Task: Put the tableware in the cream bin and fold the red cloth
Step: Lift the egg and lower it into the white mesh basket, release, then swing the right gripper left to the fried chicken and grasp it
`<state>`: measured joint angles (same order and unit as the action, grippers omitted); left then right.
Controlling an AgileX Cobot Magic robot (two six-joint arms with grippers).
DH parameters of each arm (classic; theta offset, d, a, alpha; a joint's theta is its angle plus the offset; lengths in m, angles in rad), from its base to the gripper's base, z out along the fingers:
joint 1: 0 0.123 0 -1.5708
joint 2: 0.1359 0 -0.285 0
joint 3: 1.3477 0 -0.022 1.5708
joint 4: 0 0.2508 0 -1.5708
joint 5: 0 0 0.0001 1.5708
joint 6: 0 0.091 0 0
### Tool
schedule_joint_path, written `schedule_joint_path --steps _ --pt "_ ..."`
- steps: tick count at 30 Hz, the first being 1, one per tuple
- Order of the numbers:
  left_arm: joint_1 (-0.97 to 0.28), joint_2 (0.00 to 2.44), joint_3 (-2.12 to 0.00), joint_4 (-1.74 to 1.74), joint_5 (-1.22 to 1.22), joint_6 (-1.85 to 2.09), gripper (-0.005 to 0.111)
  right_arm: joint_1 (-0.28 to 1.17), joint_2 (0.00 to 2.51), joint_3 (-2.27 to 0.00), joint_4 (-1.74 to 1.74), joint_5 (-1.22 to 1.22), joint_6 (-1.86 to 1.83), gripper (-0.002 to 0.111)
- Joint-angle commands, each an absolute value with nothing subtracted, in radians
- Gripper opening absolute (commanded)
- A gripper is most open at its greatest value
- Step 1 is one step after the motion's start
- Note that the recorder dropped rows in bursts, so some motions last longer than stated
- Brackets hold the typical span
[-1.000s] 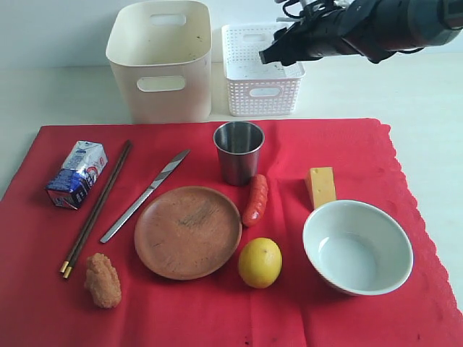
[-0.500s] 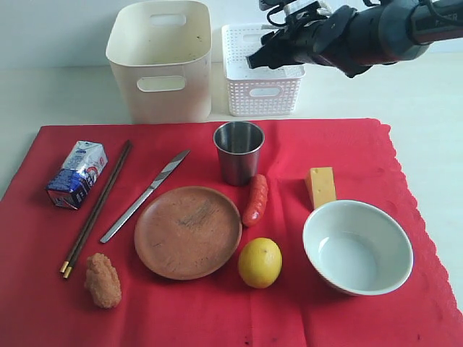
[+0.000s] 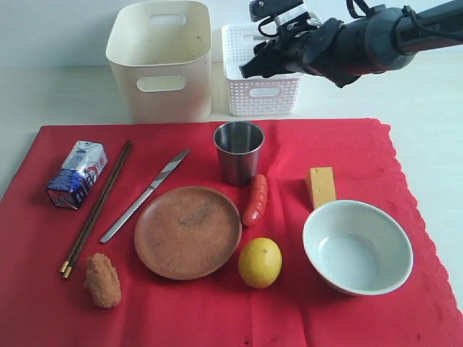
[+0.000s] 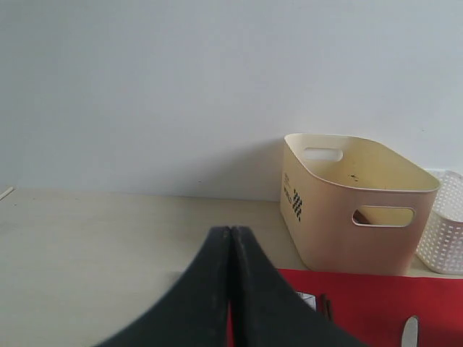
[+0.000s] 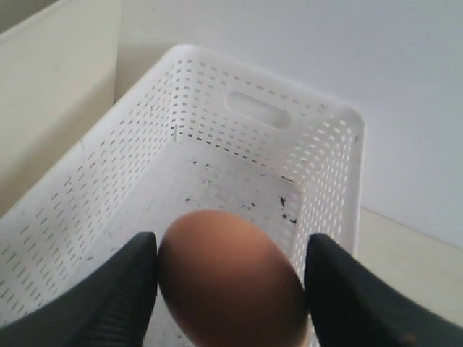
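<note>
Right pincer [image 3: 251, 69] grips a brown egg [image 5: 230, 278] above the white basket [image 3: 262, 90]. Left pincer [image 4: 230, 289] is pressed tight together. Steel cup [image 3: 238, 152], brown plate [image 3: 187, 231], bowl [image 3: 357, 246], knife [image 3: 143, 196] and chopsticks [image 3: 96, 208] lie on the red cloth [image 3: 347, 152], spread flat before the cream bin [image 3: 160, 83].

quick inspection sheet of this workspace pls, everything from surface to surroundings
surface: pale table, red cloth spread flat on it
job's things: steel cup, brown plate, bowl, knife, chopsticks all on the cloth; cream bin behind it, no tableware seen inside
clutter: milk carton, fried piece, sausage, lemon, cheese on the cloth; white lattice basket beside the bin
grippers: right gripper shut on egg above the basket; left gripper shut, empty
cables: black cable loops on the right arm
surroundings: plain pale wall
</note>
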<state>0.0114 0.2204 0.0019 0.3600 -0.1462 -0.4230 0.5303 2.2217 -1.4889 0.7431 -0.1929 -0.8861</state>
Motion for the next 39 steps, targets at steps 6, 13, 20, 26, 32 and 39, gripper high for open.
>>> schedule_joint_path --steps 6,13,20,26,32,39 --pt "0.014 0.215 0.000 0.359 -0.145 -0.423 0.001 0.534 2.220 -1.497 0.725 -0.193 -0.892 0.076" --pt "0.014 0.215 0.000 0.359 -0.145 -0.423 0.001 0.534 2.218 -1.497 0.723 -0.167 -0.892 0.076" --pt "0.014 0.215 0.000 0.359 -0.145 -0.423 0.001 0.534 2.138 -1.497 0.725 -0.124 -0.892 0.076" --pt "0.014 0.215 0.000 0.359 -0.145 -0.423 0.001 0.534 2.013 -1.497 0.722 0.046 -0.896 0.075" --pt "0.014 0.215 0.000 0.359 -0.145 -0.423 0.001 0.534 1.880 -1.493 0.722 0.178 -0.896 0.048" --pt "0.014 0.215 0.000 0.359 -0.145 -0.423 0.001 0.534 1.788 -1.493 0.703 0.333 -0.896 0.007"
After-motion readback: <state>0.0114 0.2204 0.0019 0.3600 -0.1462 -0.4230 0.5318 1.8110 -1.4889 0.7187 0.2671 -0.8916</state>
